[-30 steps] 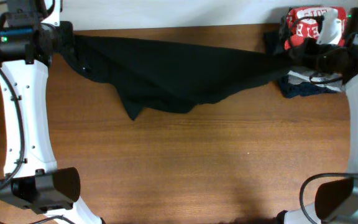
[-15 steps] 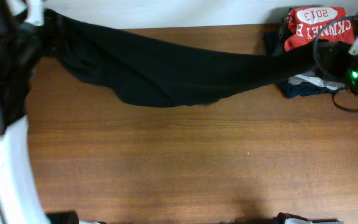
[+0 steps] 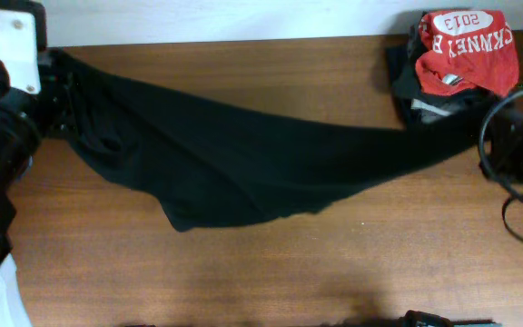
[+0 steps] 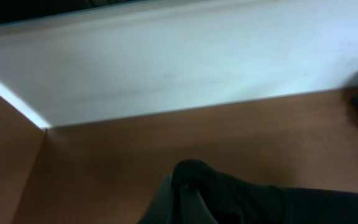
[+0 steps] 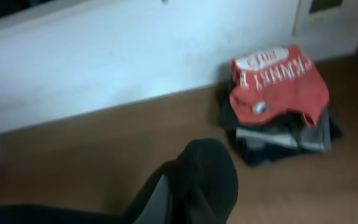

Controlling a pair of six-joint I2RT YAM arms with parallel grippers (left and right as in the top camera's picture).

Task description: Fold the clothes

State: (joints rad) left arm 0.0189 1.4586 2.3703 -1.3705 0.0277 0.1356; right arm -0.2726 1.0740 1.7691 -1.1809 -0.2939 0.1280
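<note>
both ends of the black shirt (image 3: 243, 173) have come away from the table's back edge since a second ago, and its right end has cleared the folded pile (image 3: 416, 104); the sagging middle now sits lower in the overhead view.

the left gripper (image 3: 54, 95) is pinched tight on a bunch of fabric at the shirt's left end, and the right gripper (image 3: 481, 136) is clamped the same way on the right end. the shirt hangs between them across the back half of the table (image 3: 289, 272), fairly taut along its top edge. whether its lowest fold touches the wood i cannot tell.

risks, as i judge them: each pinch holds only a small wad, so more stretch may pull a corner free and drop that side. the right end passes just beside the pile, so a swing back could snag the red shirt (image 3: 466, 41) and drag it off. the loose belly may set down creased.

count: one black shirt, one red shirt, one folded pile beneath it with at least two darker garments, two grippers, one table.
</note>
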